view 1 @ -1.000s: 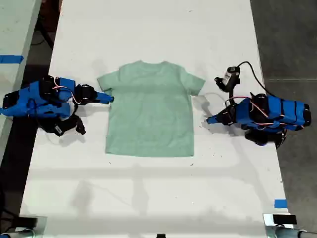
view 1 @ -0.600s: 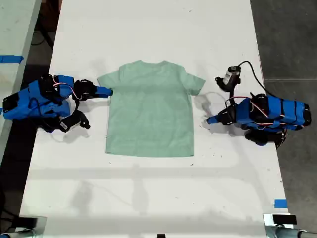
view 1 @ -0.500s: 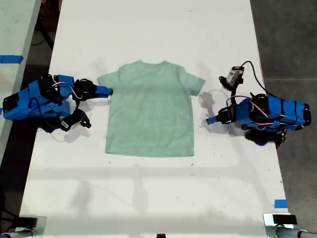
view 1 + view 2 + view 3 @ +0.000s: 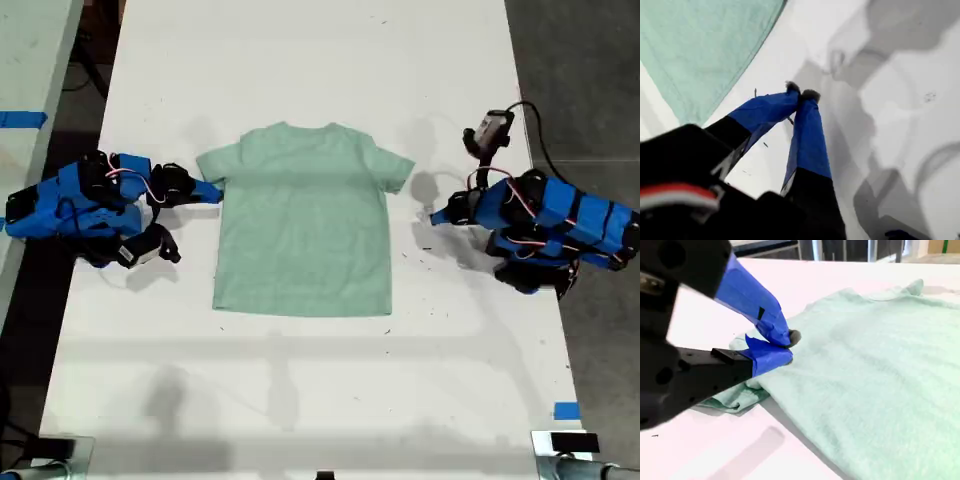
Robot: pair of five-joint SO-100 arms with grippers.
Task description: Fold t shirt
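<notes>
Near the middle of the white table (image 4: 300, 60) lies the t shirt (image 4: 305, 220), spread flat with its round neck toward the far edge and its hem toward the near edge; it is a pale mint-green knit with a faint heathered grain, short-sleeved and plain, and no print, label or lettering can be read on it. My second gripper (image 4: 785, 347) is clenched on the sleeve that points to the exterior view's left, its blue-taped fingertips (image 4: 771, 356) pinching the soft cloth, which bunches into a small fold under them. My first gripper (image 4: 801, 92) is off the cloth, just beside the sleeve at the exterior view's right, over bare table; its two blue-wrapped fingers (image 4: 807, 140) meet at their dark tips with nothing between them, pressed together on air. Both arms are blue plastic with black joints and thin red and white wires. Small strips of blue tape (image 4: 566, 410) mark the table's near corner at the exterior view's right.
</notes>
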